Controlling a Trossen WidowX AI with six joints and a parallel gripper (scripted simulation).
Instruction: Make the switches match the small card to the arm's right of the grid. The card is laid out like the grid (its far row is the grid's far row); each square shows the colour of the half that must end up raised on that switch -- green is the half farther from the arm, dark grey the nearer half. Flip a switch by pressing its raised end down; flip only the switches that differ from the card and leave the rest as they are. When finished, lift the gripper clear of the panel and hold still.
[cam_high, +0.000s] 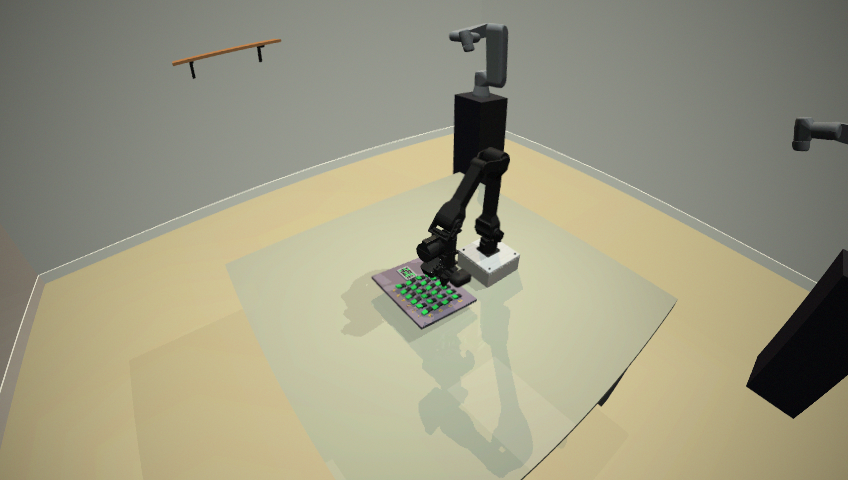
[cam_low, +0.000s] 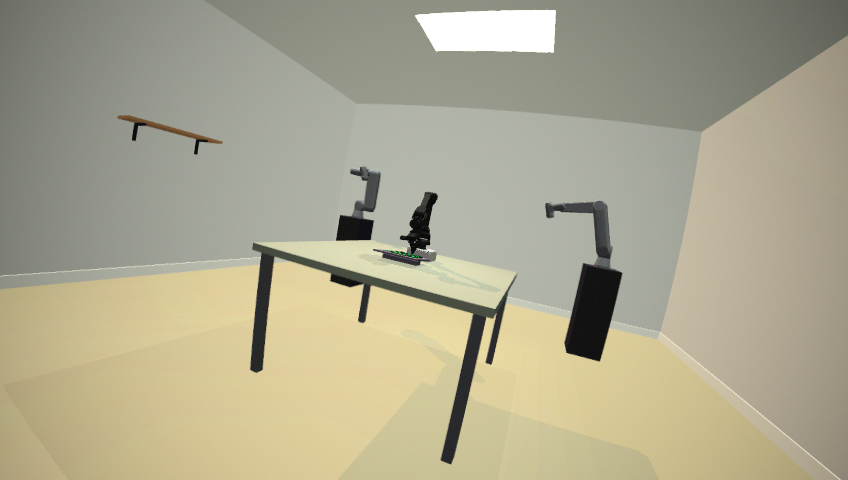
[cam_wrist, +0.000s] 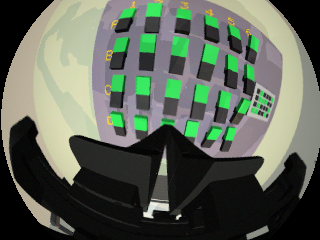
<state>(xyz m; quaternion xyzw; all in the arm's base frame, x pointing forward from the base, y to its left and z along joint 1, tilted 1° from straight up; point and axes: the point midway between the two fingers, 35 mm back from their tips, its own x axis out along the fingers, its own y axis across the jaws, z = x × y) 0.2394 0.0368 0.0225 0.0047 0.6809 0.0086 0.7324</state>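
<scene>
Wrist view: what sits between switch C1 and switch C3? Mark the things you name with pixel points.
Switch C2 (cam_wrist: 143, 93) sits between switch C1 (cam_wrist: 117, 91) and switch C3 (cam_wrist: 172, 96), with bare strips of the panel (cam_wrist: 157, 95) on either side of it, seen in the wrist view.
</scene>
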